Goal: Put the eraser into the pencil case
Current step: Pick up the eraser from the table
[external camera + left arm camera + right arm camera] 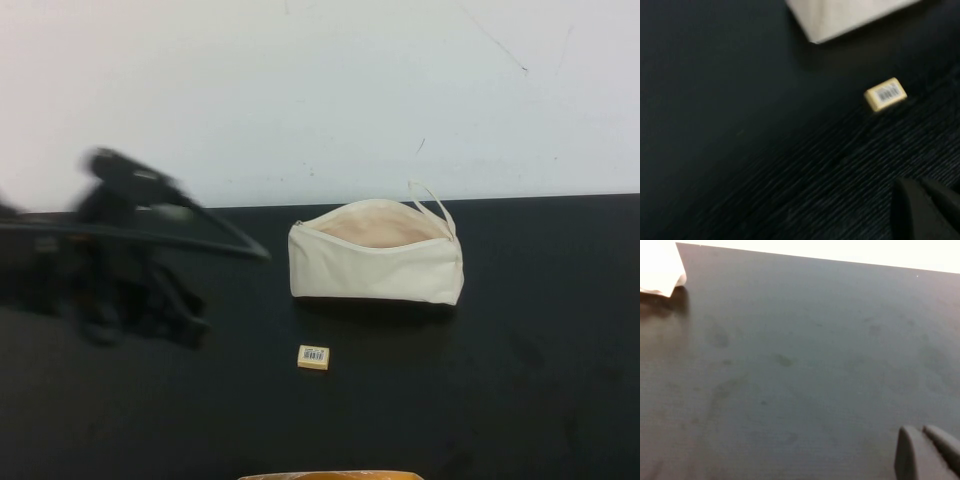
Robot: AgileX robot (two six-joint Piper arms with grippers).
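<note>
The eraser, a small tan block with a barcode label, lies on the black table in front of the pencil case. The cream pouch stands with its zip open, showing peach lining, its loop strap at the right end. My left gripper is a blur at the left, well left of the eraser. In the left wrist view the eraser lies ahead of the shut, empty left gripper, with a pouch corner beyond. My right gripper is shut and empty over bare table; a pouch corner shows far off.
The black table meets a white wall at the back. A yellow-orange object pokes in at the front edge, below the eraser. The right arm is out of the high view.
</note>
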